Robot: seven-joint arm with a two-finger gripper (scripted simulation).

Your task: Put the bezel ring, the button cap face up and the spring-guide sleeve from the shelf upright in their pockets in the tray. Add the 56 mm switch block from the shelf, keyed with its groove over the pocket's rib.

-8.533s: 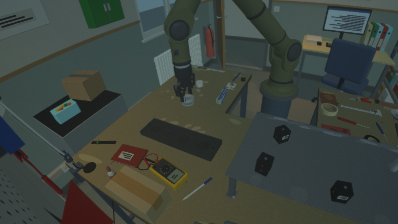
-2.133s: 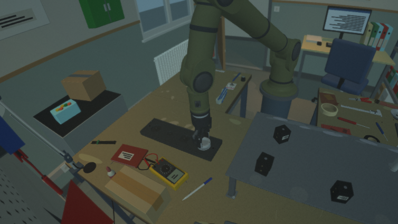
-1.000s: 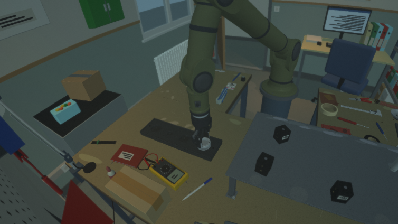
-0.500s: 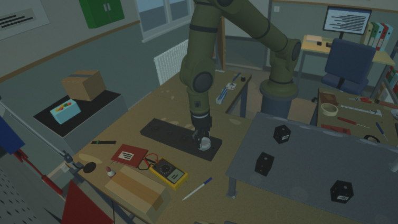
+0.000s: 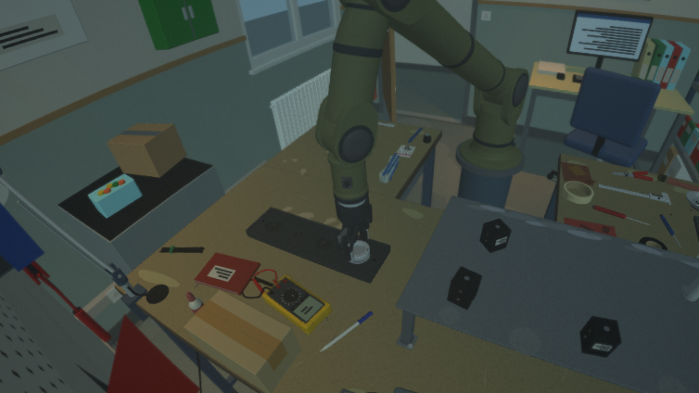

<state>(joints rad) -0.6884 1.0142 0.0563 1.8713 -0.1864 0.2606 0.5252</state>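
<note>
A pale grey round part [image 5: 360, 251], which looks like the bezel ring, sits at the near right end of the black tray [image 5: 317, 243]. My gripper [image 5: 353, 239] is down at that part and holds it. Three black switch blocks rest on the grey shelf to the right: one at the far side [image 5: 495, 235], one nearer the left edge [image 5: 463, 287], and one at the near right [image 5: 600, 336]. The tray's other pockets are too dark to make out.
A yellow multimeter [image 5: 296, 303] with leads, a red notebook [image 5: 226, 272] and a cardboard box [image 5: 242, 337] lie close in front of the tray. A pen [image 5: 347, 331] lies near the shelf's leg. A second bench with tools stands far right.
</note>
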